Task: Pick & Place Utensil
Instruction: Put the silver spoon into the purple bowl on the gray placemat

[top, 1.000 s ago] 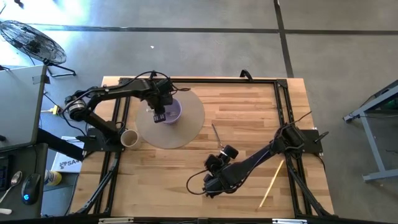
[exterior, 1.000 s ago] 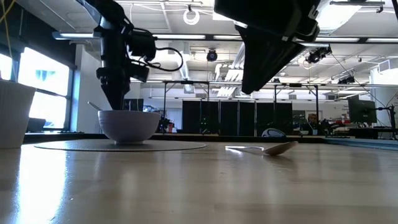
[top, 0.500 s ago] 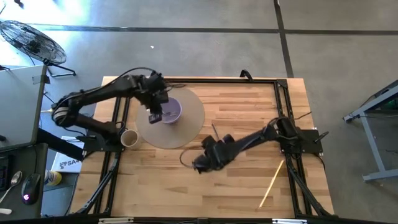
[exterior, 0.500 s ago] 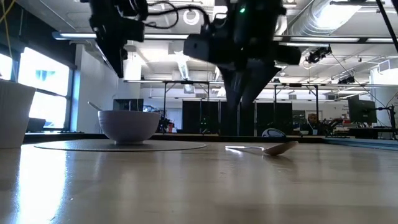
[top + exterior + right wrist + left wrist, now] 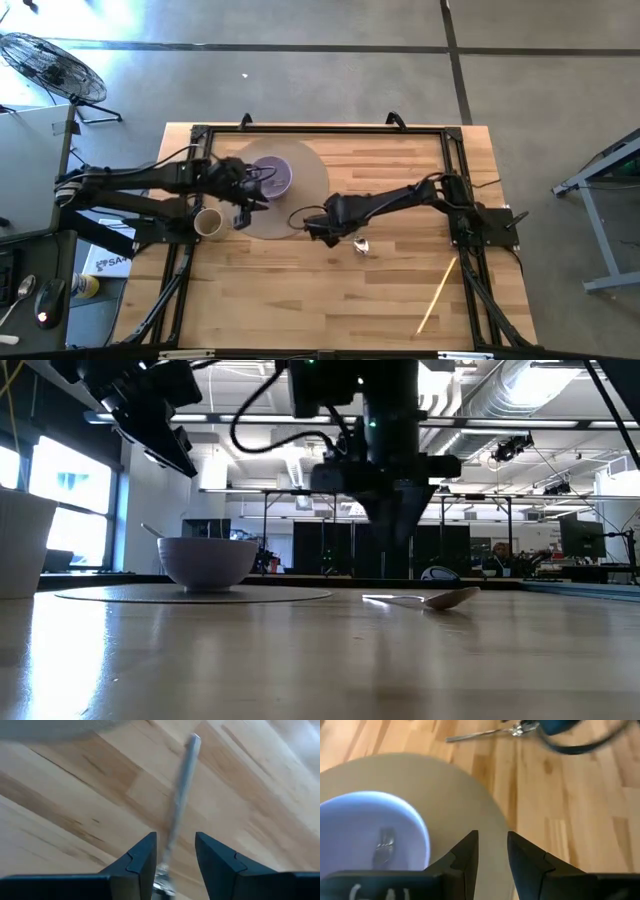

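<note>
A metal spoon [image 5: 430, 600] lies flat on the wooden table right of the round grey mat; its bowl end [image 5: 362, 246] shows beside my right arm. My right gripper [image 5: 175, 852] is open and hovers above the spoon's handle [image 5: 181, 795], one finger on either side, apart from it. The purple bowl [image 5: 275, 176] stands on the mat [image 5: 300, 205] with another metal utensil [image 5: 384, 845] lying inside it. My left gripper [image 5: 492, 855] is open, raised above the mat's near-left part, beside the bowl.
A paper cup [image 5: 207, 222] stands at the mat's left edge, close to my left gripper. A yellow stick [image 5: 437, 293] lies near the table's near right corner. A black frame [image 5: 320, 129] runs around the tabletop. Bare wood stretches along the near side.
My left gripper has risen from just above the bowl and drawn back toward the table's left and near side. My right gripper has swung from the near middle of the table toward the far side, ending over the spoon's handle. The spoon and the bowl have stayed put.
</note>
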Robot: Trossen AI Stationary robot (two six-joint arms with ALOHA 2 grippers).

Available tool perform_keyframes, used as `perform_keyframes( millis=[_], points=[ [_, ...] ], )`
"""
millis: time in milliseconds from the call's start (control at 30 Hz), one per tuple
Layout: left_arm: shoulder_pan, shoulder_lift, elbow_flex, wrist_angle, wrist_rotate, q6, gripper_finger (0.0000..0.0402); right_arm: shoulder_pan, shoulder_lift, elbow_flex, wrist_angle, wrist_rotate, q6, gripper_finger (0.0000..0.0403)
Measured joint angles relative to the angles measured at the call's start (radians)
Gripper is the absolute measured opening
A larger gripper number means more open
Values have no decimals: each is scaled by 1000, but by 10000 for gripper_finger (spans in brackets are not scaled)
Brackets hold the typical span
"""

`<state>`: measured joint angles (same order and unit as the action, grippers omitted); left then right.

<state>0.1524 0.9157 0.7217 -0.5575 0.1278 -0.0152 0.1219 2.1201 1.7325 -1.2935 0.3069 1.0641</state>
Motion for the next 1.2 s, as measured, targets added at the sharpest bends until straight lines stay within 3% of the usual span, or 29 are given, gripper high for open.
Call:
perform_keyframes(
  millis=[133, 300, 533, 867, 1200],
  points=[
    [-43, -29, -52, 78, -3, -20, 101, -10, 0, -4, -91, -57, 33, 128],
    [-85, -31, -96, 140, -11, -43, 101, 22, 0, -37, -18, -114, 47, 128],
    [-124, -30, -162, 225, -13, -66, 101, 91, -10, -119, 37, -79, 130, 128],
    [-127, -30, -167, 277, -33, -72, 101, 83, -126, -350, 372, 17, 152, 128],
    [-127, -30, -167, 270, -33, -72, 101, 36, -152, -511, 588, -24, 124, 128]
  ],
)
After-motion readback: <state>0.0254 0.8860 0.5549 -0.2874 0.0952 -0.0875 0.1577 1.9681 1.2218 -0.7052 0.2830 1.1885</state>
